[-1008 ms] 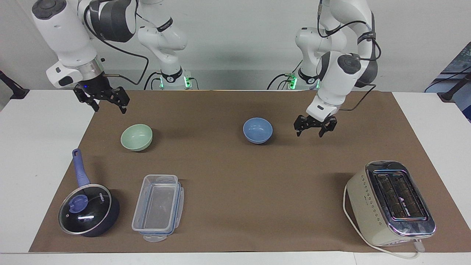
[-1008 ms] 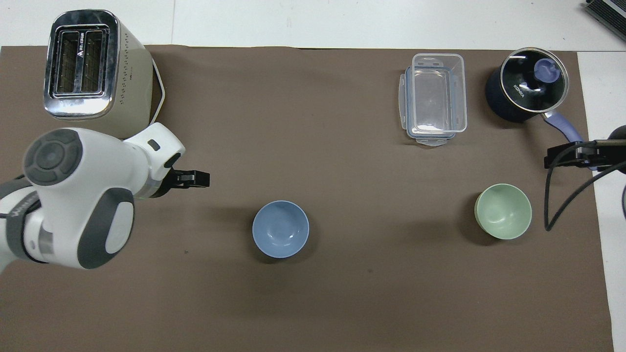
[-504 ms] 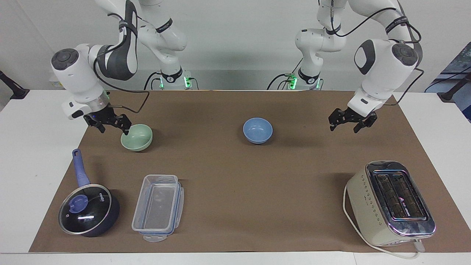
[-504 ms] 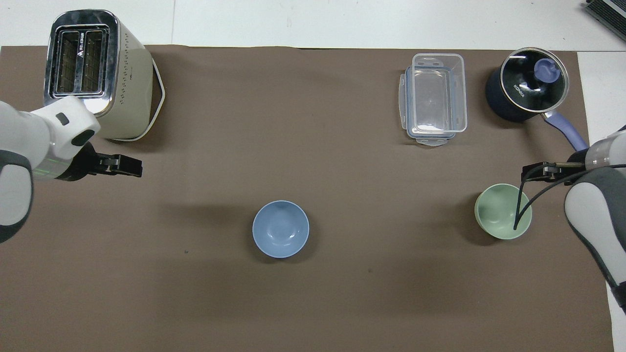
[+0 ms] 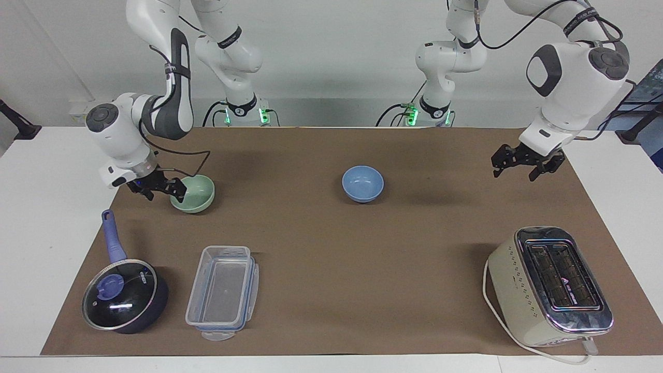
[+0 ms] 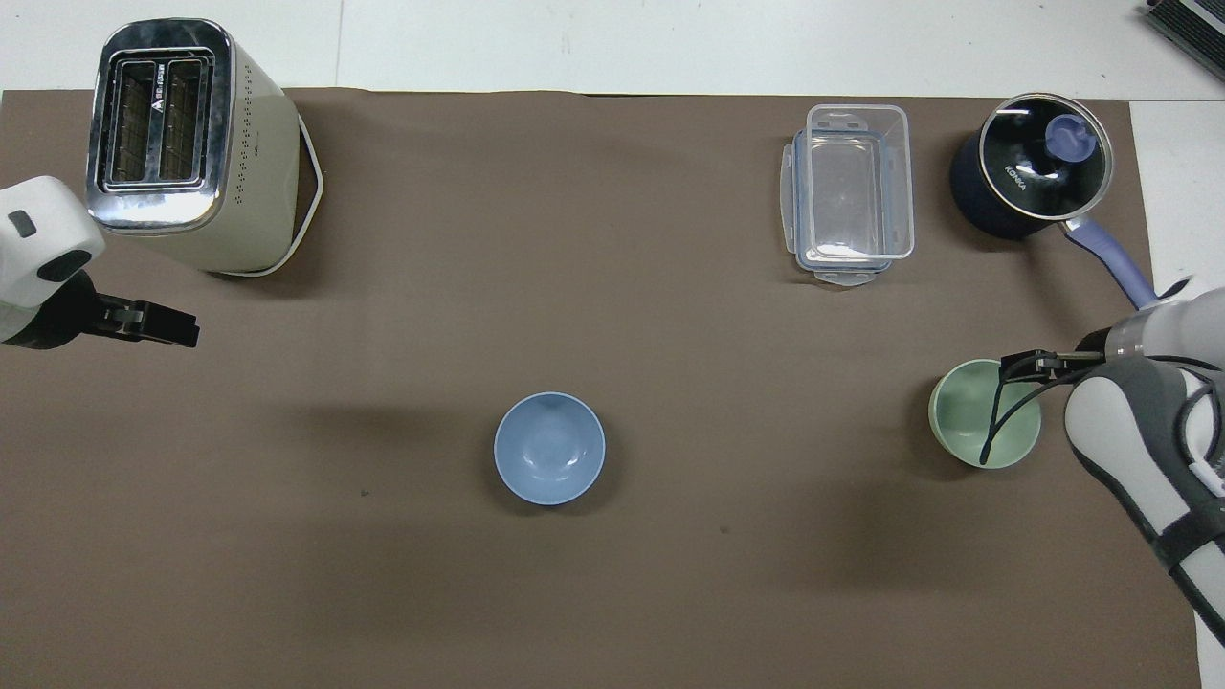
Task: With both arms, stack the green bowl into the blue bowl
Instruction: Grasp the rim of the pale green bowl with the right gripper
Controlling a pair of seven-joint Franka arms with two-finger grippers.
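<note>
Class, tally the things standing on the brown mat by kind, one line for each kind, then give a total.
Bowls: 2, the green bowl and the blue bowl
Saucepans with lid: 1, the saucepan
Clear plastic containers: 1, the container
Toasters: 1, the toaster
Total: 5

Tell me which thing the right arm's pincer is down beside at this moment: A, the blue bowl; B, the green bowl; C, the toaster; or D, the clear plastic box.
B: the right pincer sits low at the rim of the green bowl, open, on the side toward the right arm's end of the table, while the left pincer hangs open in the air well away from the blue bowl.
</note>
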